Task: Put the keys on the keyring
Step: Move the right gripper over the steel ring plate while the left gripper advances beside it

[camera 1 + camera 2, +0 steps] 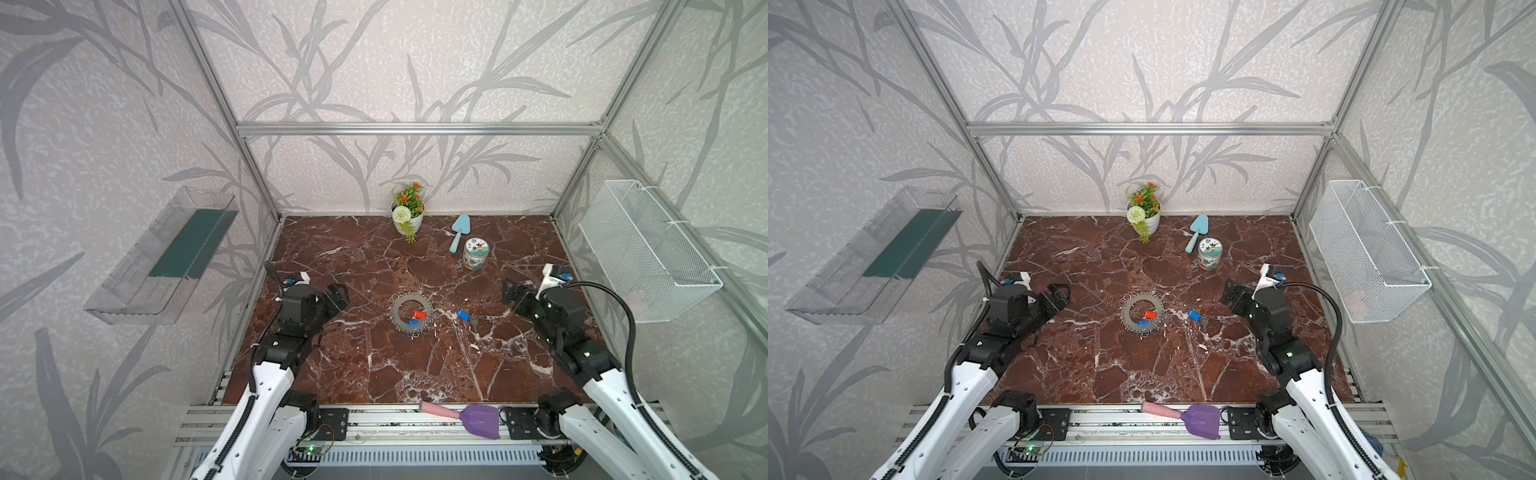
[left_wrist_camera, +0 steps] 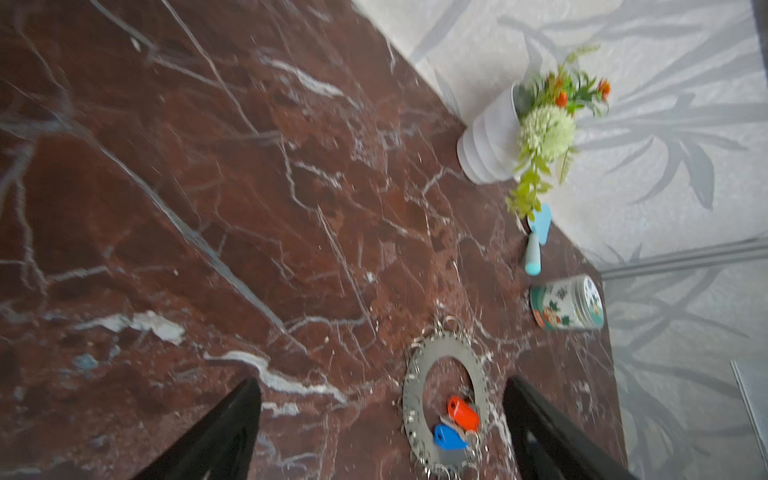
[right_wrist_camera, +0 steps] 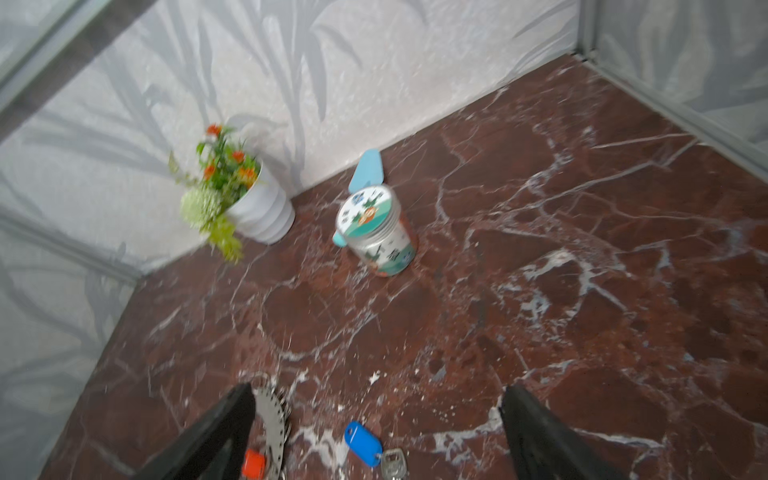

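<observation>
One purple scoop (image 1: 482, 423) on the rail (image 1: 374, 424) just off the bench's (image 1: 374, 365) near edge. Further in, left gripper (image 2: 382, 382) by the left edge and right gripper (image 3: 377, 388) by the right edge, both with jaws spread wide, gripping nothing. Mid-bench, keyring (image 1: 396, 313) lying flat; orange key (image 1: 419, 314) and blue key (image 1: 413, 322) in its hole, overlapping the plate's right side. Just right of the keyring, not touching, loose blue key (image 1: 463, 315). Beyond, toward the right, tin (image 1: 476, 254) upright, then trowel (image 1: 459, 232) lying flat; flowerpot (image 1: 409, 224) at the far edge.
</observation>
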You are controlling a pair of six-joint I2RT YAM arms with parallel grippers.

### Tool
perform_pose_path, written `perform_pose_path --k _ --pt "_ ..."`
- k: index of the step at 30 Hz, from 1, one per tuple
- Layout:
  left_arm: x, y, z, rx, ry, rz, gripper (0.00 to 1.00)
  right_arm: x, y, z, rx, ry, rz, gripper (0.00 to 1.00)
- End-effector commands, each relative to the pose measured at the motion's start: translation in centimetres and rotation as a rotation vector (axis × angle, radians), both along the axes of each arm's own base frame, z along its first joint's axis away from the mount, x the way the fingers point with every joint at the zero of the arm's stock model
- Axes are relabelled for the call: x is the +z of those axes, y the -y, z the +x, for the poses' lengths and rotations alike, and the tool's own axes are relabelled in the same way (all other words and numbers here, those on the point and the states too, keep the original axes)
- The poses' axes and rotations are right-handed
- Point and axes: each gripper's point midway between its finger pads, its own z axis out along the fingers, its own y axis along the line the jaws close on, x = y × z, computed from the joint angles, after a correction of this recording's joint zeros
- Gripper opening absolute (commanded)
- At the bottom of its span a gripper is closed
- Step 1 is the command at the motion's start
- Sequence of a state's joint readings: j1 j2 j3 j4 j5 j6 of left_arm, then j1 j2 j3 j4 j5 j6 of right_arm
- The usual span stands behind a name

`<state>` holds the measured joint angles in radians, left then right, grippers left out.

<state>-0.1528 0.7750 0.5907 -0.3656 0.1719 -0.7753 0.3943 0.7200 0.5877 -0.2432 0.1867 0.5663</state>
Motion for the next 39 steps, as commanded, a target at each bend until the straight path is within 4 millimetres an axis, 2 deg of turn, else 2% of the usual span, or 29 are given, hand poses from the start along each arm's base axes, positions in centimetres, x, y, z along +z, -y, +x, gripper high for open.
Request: perform_pose_path --k 1,3,6,10,14,17,20,22,23,24,27,29,32,34,39 --pt "-0.8 4.0 -2.1 -0.246 -0.148 -0.066 0.89 -3.9 -3.6 -2.5 0.195 -0.175 -0.227 0.92" --pt "-0.9 5.5 -2.3 -0.323 -0.175 -0.073 0.89 -4.8 -6.7 -2.9 0.301 -0.203 -0.262 0.92" --pt "-0.9 7.1 -2.3 -0.405 -0.183 -0.063 0.89 -6.3 -10.9 -2.9 0.416 -0.259 -0.219 0.91" --pt "-0.7 8.3 -2.2 -0.462 -0.191 -0.065 0.88 -8.7 -14.5 -2.1 0.482 -0.334 -0.126 0.87" --pt "0.4 8.8 -2.9 -0.533 -0.178 -0.03 0.88 -11.0 -17.1 -1.3 0.517 -0.396 -0.054 0.81" --pt "0.8 8.3 -3.3 -0.559 -0.182 0.035 0.88 -12.4 -18.8 -0.8 0.544 -0.447 -0.024 0.75" --pt "0.2 7.5 -3.1 -0.54 -0.181 0.088 0.88 -13.7 -20.3 -0.8 0.585 -0.498 -0.028 0.67" --pt "0.4 7.9 -3.2 -0.556 -0.182 0.07 0.88 -14.3 -20.8 -0.7 0.588 -0.517 -0.035 0.62" --pt "0.5 8.1 -3.2 -0.57 -0.178 0.06 0.88 -14.6 -21.0 -0.6 0.595 -0.525 -0.044 0.56" --pt "0.6 8.1 -3.2 -0.57 -0.175 0.058 0.88 -14.7 -21.2 -0.5 0.599 -0.528 -0.074 0.51" --pt "0.5 7.9 -3.2 -0.559 -0.175 0.066 0.88 -14.0 -21.9 -0.5 0.615 -0.494 -0.207 0.49" --pt "0.6 7.9 -3.1 -0.558 -0.168 0.064 0.88 -13.8 -23.0 -1.0 0.65 -0.489 -0.234 0.45" --pt "0.6 7.7 -3.0 -0.553 -0.166 0.054 0.88 -14.0 -24.6 -1.7 0.705 -0.506 -0.213 0.31" --pt "0.7 7.6 -2.9 -0.544 -0.164 0.047 0.88 -15.2 -24.8 -2.0 0.706 -0.543 -0.216 0.25" --pt "0.9 7.5 -2.8 -0.541 -0.154 0.029 0.88 -16.5 -25.1 -2.3 0.705 -0.578 -0.205 0.16"
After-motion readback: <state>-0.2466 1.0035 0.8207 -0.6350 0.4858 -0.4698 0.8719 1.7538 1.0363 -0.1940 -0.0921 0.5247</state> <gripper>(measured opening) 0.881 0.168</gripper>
